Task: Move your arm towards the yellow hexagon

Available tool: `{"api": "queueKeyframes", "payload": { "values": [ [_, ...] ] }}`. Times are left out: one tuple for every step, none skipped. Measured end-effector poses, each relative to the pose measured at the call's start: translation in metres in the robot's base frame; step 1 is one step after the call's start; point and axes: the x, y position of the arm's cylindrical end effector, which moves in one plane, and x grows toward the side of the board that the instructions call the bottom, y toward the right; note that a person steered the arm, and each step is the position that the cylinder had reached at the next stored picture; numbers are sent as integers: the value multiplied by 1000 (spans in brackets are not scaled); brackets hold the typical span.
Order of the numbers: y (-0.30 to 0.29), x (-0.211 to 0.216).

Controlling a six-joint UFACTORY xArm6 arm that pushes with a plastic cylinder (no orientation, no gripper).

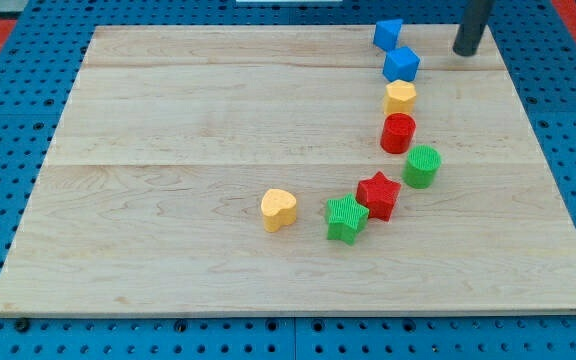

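The yellow hexagon (400, 97) sits on the wooden board (168, 200) at the view's upper right, in a curved chain of blocks. My tip (465, 50) is at the view's top right, above and to the right of the hexagon, apart from it. A blue block (402, 65) lies just above the hexagon. A red cylinder (398, 133) touches the hexagon from below.
Another blue block (387, 34) sits at the top of the chain. Below come a green cylinder (422, 166), a red star (378, 195), a green star (346, 219) and a yellow heart (279, 210). The board's right edge is near my tip.
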Motion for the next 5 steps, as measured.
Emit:
{"api": "queueKeyframes", "payload": {
  "values": [
    [-1, 48],
    [-8, 54],
    [-36, 54],
    [-36, 73],
    [-54, 79]
  ]
}}
